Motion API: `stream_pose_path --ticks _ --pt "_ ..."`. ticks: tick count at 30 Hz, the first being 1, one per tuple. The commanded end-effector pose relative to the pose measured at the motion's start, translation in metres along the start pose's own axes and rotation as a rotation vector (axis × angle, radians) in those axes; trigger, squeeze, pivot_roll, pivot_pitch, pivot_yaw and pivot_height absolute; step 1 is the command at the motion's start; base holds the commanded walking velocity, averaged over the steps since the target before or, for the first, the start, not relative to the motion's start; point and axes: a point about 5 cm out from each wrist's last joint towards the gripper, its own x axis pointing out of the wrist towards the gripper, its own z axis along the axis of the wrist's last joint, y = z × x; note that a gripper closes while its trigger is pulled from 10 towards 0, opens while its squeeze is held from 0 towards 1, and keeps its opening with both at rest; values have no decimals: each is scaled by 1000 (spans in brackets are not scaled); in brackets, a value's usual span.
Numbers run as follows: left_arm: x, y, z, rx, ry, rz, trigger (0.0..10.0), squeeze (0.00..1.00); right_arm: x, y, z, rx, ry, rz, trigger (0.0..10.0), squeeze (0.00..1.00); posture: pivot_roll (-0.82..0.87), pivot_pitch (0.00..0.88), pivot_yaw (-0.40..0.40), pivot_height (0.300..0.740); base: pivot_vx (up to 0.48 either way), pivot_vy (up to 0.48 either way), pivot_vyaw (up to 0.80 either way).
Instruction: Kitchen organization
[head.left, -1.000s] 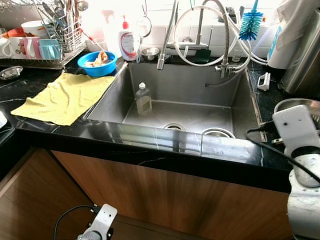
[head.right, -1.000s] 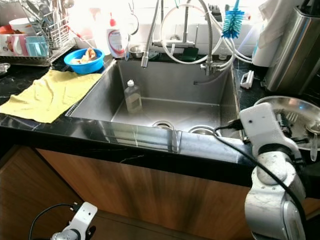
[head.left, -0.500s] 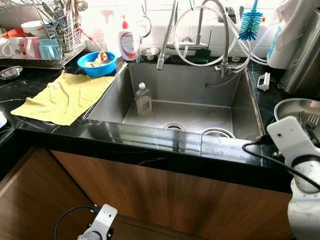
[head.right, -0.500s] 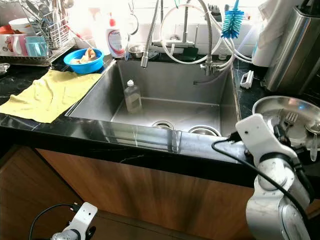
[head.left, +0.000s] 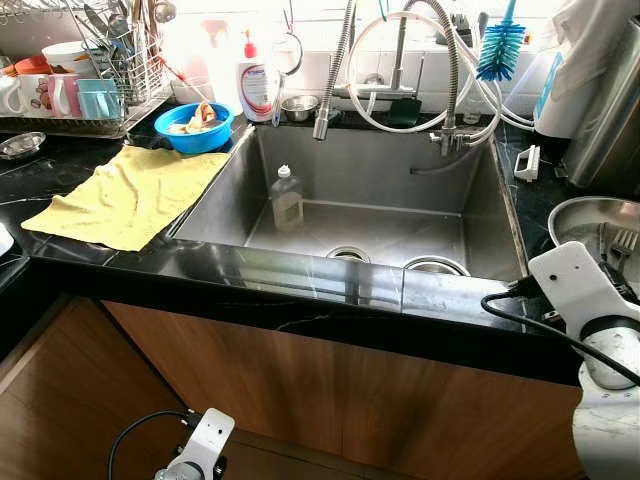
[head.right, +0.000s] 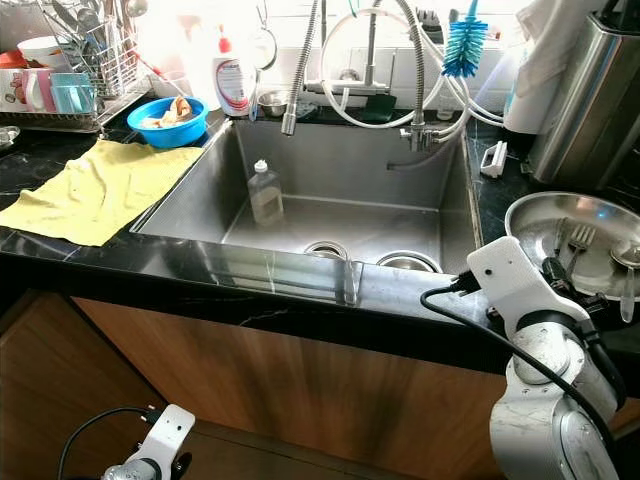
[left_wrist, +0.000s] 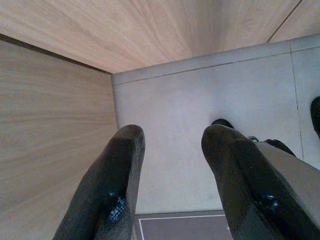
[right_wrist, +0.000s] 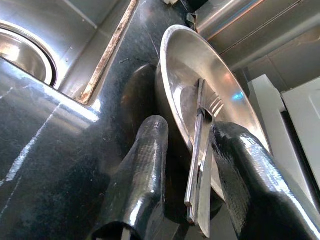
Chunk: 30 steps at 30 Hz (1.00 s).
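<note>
Black marble countertop (head.left: 300, 275) around steel sink (head.left: 370, 200), right gripper (right_wrist: 192, 165) fingers spread astride rim of steel bowl (right_wrist: 187, 75) holding fork (right_wrist: 200, 145), left gripper (left_wrist: 172, 165) spread, hanging idle by wooden cabinet (left_wrist: 55, 110).

Sink (head.left: 440, 190): I see a steel basin sunk in a black stone counter (head.left: 300, 275), two drains at its near end.
Bottle (head.left: 287, 199): small, clear, upright on the sink floor by the left wall.
Cloth (head.left: 130, 195): yellow, rumpled, spread left of the sink.
Bowl (head.left: 215, 135): blue, holding scraps, behind the cloth.
Pump bottle (head.left: 257, 88): white, at the sink's back left corner.
Rack (head.left: 140, 75): wire, with cutlery; mugs (head.left: 60, 95) just beside it.
Brush (head.left: 500, 45): blue bristles, hung above looped hoses (head.left: 440, 60).
Cabinet (head.left: 300, 380): I read brown wood below.
</note>
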Motion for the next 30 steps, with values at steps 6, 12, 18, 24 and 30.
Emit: stream_pose_path --ticks 6,12,18,24,30 --pt "-1 2 -6 5 25 6 10000 0 -1 -2 -1 -3 6 -3 10000 0 -144 0 54 740 0 0 0" --pt "-1 2 -5 6 23 5 10000 0 -1 -3 -1 -3 9 -2 0 0 -145 0 54 740 0 0 0" --pt "-1 2 -6 5 24 4 10000 0 -1 -3 -3 -6 16 -6 8941 0 -144 0 54 740 0 0 0" --pt "-1 2 -6 5 26 5 10000 0 -1 -4 -3 -7 14 -8 10000 0 -143 0 55 740 0 0 0" --pt "-1 2 -6 6 25 5 10000 0 -1 -5 -2 -6 7 -14 10000 71 -144 0 55 740 0 0 0"
